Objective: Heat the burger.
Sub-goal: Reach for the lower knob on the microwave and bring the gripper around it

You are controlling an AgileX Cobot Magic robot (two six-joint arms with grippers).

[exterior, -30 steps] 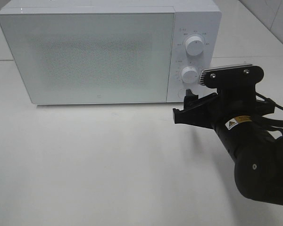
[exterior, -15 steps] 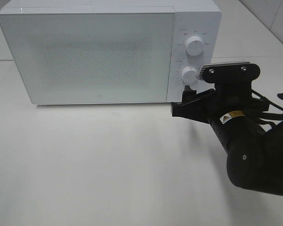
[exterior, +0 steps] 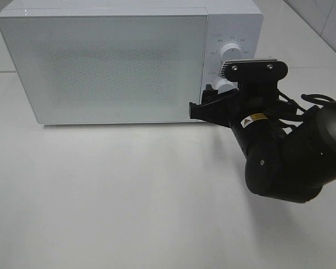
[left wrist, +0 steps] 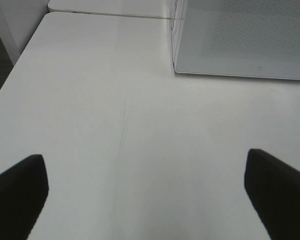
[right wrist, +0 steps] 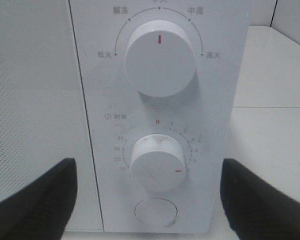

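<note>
Burger not to be seen in any view, the interior hidden behind the shut frosted door of the white box-shaped microwave oven (exterior: 101, 61). Black right fingers (right wrist: 35, 200) spread apart, gripping nothing, close before the control panel and flanking its round white lower timer dial (right wrist: 157, 162). Black left fingers (left wrist: 15, 197) wide apart and empty over the bare white table (left wrist: 115, 125), with broad open room before the oven and the table's edge near that arm.
</note>
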